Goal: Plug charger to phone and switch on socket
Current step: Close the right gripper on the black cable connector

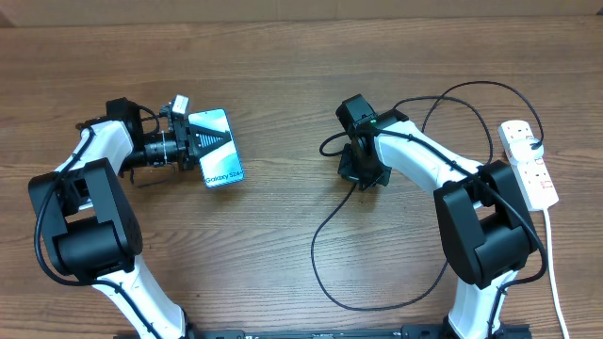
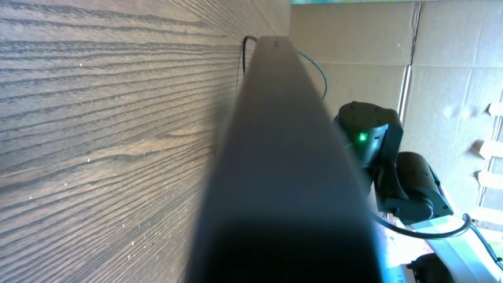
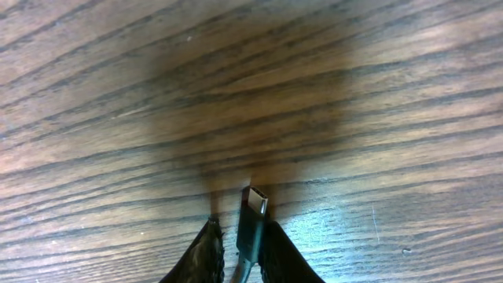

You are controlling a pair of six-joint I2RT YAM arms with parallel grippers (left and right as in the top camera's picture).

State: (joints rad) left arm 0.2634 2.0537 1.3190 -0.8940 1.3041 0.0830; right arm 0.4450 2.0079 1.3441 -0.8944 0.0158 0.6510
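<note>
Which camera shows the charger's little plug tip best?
The right wrist view: the plug tip sits close up between the fingers of the right tool. Overhead shows only the charger cable looping away, the tip hidden under that tool. The left wrist view shows just a sliver of cable.

Overhead view: on the phone (image 1: 215,148) screen we read "Galaxy" in dark letters near one short end; the characters following it read "S24+".
</note>
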